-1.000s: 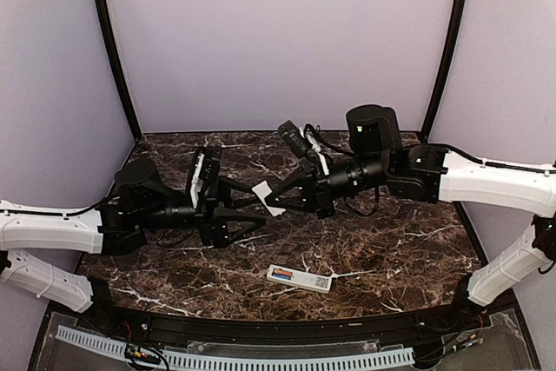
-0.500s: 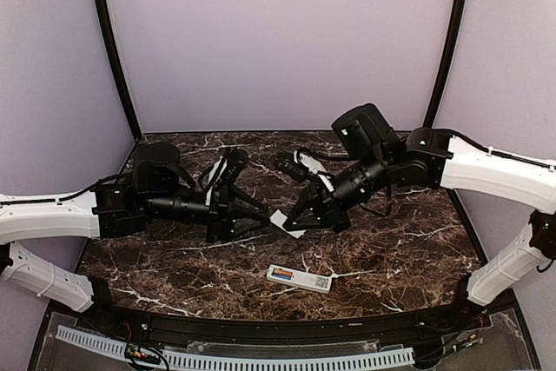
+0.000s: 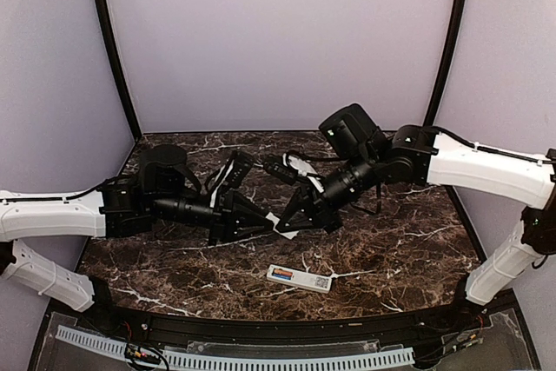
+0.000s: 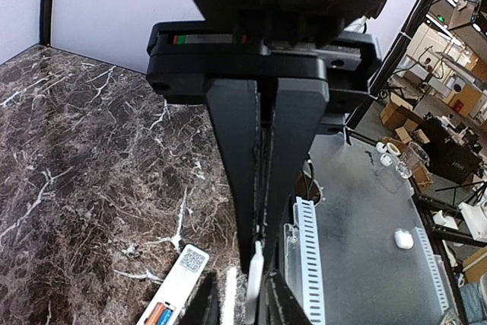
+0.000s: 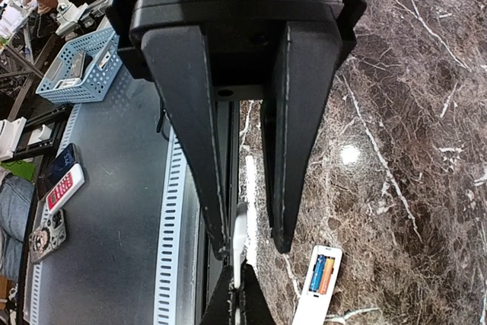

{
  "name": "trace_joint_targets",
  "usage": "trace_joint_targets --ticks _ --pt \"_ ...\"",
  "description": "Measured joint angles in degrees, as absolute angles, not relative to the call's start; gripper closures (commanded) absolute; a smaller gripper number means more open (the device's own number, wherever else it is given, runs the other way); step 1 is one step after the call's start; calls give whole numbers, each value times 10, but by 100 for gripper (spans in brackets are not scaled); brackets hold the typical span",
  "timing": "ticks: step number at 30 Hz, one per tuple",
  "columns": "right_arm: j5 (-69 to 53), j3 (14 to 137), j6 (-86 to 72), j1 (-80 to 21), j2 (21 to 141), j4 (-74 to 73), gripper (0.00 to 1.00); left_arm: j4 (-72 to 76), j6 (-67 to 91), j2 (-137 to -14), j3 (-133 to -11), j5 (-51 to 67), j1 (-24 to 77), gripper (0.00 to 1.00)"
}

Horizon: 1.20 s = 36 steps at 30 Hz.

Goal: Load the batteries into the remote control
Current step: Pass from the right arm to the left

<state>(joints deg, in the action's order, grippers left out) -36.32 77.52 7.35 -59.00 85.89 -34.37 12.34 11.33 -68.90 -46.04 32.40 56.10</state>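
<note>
Already both batteries [image 5: 321, 274] sit side by side in the open bay of the remote control [image 3: 299, 278], orange and blue, seen in both wrist views. So loading proper looks done; the step in hand reads as the cover handover and refit.

Remote lies flat on the bench [image 3: 400, 249] near the front edge, back face up, bay end toward the left arm. It is below and just in front of both sets of fingers, apart from them, not touched.

Left fingers [image 4: 257, 253] are clenched on the small white cover piece [image 3: 280, 224], thin edge poking out past the tips in the left wrist view. Right fingers [image 5: 251, 245] are spread apart, one pad sitting right against the same white piece; cannot tell whether it presses on it. The two arms meet tip to tip above the bench mid-scene, cover between them.

Next move, my guess: one arm takes sole hold of the cover, the other lets go and backs off, then the cover comes down to the bay end and slides on. Needs flat alignment with the bay edges and the remote not skidding on the smooth marble; the free arm may have to pin it.
</note>
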Motion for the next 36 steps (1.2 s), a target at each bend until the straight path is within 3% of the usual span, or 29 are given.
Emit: trace_joint_targets --ticks 3,8,9,12,14,22,26,30,34,36 --pt "-365 782 77 -590 867 -344 100 123 120 -699 -460 326 561 98" --pt "-367 784 84 -590 874 -349 100 120 122 -700 -460 333 561 100" --pt "-368 785 85 -590 874 -349 100 121 122 -700 -460 333 561 97" --pt "-373 788 88 -590 877 -353 100 120 123 -699 -460 334 561 72" --pt "-376 791 90 -591 881 -358 100 123 122 -698 -460 331 561 70" --pt "-377 801 96 -592 894 -375 100 123 120 -690 -460 324 561 99" --pt "-375 805 101 -592 894 -380 100 124 118 -687 -460 328 561 100" --pt "-370 806 100 -593 894 -377 66 123 120 -684 -458 329 561 100" --pt "-333 796 94 -592 888 -355 44 116 131 -676 -451 300 561 100" --pt "-305 766 87 -591 868 -329 38 105 143 -676 -449 276 557 100"
